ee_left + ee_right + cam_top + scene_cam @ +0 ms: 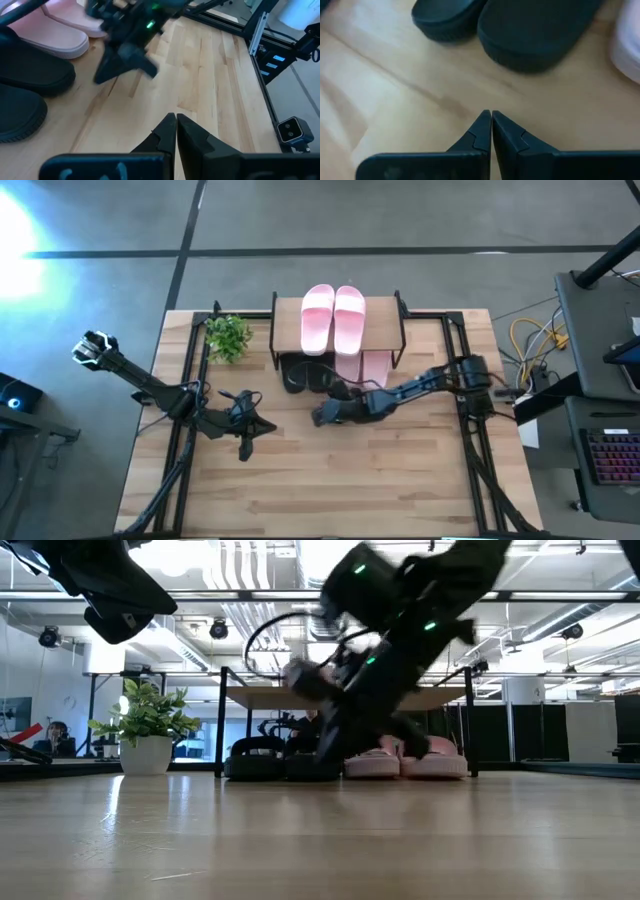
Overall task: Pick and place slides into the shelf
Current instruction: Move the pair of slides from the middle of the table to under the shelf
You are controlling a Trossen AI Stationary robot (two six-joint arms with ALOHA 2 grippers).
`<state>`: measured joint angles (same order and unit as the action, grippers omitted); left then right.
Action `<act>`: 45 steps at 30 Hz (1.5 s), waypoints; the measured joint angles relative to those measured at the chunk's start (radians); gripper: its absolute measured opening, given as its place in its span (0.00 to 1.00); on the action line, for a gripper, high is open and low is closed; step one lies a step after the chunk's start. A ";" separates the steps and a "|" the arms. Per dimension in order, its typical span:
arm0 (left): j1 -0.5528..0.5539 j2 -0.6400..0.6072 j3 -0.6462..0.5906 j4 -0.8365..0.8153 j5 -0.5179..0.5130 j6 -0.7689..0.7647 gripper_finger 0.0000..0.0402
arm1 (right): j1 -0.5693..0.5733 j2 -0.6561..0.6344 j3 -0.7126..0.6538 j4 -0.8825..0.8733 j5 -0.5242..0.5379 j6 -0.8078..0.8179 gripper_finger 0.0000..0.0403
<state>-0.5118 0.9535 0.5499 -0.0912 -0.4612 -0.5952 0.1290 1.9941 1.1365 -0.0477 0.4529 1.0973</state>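
The right pincer (322, 416) hangs low over the desk (340, 480) just in front of the shelf (337, 330), its two dark fingers (482, 131) pressed together with nothing between them. In the right wrist view the tips point at the bare wood, and just beyond them lie the rounded ends of the two black slides (530, 35) side by side, with the edge of a pink one at the far side of the picture.

The left pincer (244, 448) waits nearer the left half of the desk, well apart from the shelf; its fingers (197, 142) are closed together too and hold nothing (its own wrist camera shows the right arm's tip hovering ahead of it, beside the black and pink slides).

From above, the shelf stands at the far middle of the desk. Two light pink slides (333, 318) lie side by side on its wooden top board. Under the board, on the lower level, the black pair (305, 375) sits toward the left and another pink pair (364, 367) toward the right. The low view shows the same row: black slides (268, 762) left, pink slides (410, 762) right, partly hidden behind the right arm.

A small potted plant (228, 336) in a white pot stands on the desk just left of the shelf.
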 joint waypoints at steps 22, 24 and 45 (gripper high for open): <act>0.000 0.000 0.000 -0.006 0.001 0.007 0.00 | -0.100 0.195 0.365 -0.150 -0.170 -0.238 0.02; 0.000 0.000 0.000 -0.007 0.002 0.007 0.00 | -0.094 0.195 0.365 -0.122 -0.209 -0.254 0.02; 0.000 0.000 0.000 -0.017 0.007 0.008 0.00 | -0.170 0.259 0.365 0.022 -0.111 -0.284 0.02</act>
<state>-0.5121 0.9531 0.5503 -0.1083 -0.4539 -0.5873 -0.0414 2.2532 1.5018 -0.0262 0.3418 0.8129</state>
